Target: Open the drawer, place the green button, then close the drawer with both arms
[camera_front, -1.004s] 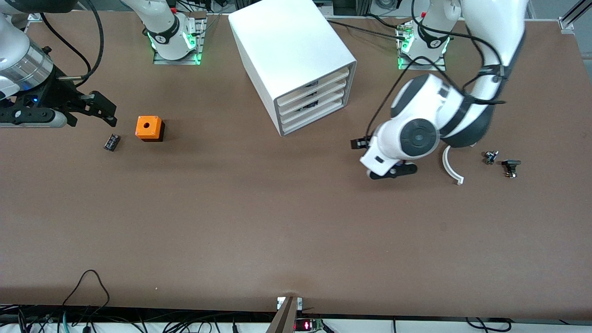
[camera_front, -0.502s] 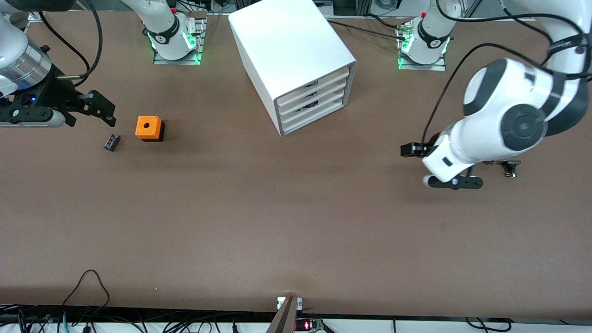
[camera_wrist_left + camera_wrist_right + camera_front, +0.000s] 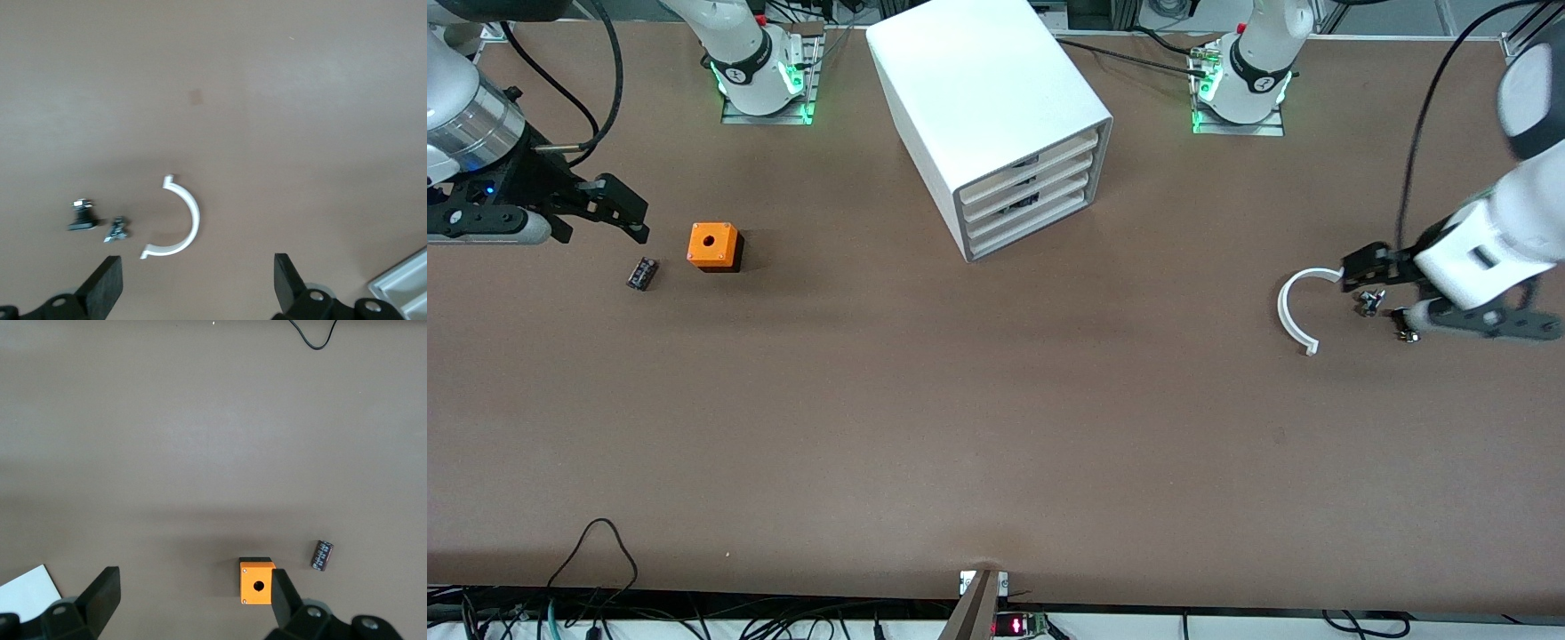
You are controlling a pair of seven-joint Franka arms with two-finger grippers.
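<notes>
The white drawer cabinet (image 3: 996, 107) stands in the middle of the table near the bases, with all its drawers shut. My left gripper (image 3: 1385, 289) is open and empty, high over two small dark parts near the left arm's end. One is a black blocky piece with a metal end (image 3: 83, 217); the other is a smaller metallic piece (image 3: 117, 229). No green cap shows on either, so I cannot tell the button. The left gripper (image 3: 197, 290) spreads wide in its wrist view. My right gripper (image 3: 636, 218) is open and empty, held up beside the orange cube (image 3: 713, 245).
A white half-ring (image 3: 1282, 307) lies beside the small parts and also shows in the left wrist view (image 3: 195, 217). A small black ribbed block (image 3: 641, 273) lies next to the orange cube (image 3: 257, 582) at the right arm's end. Cables hang along the table edge nearest the front camera.
My left arm has swung from in front of the cabinet toward its own end of the table, uncovering the half-ring, and now hangs over the small parts. The right arm has not moved.
</notes>
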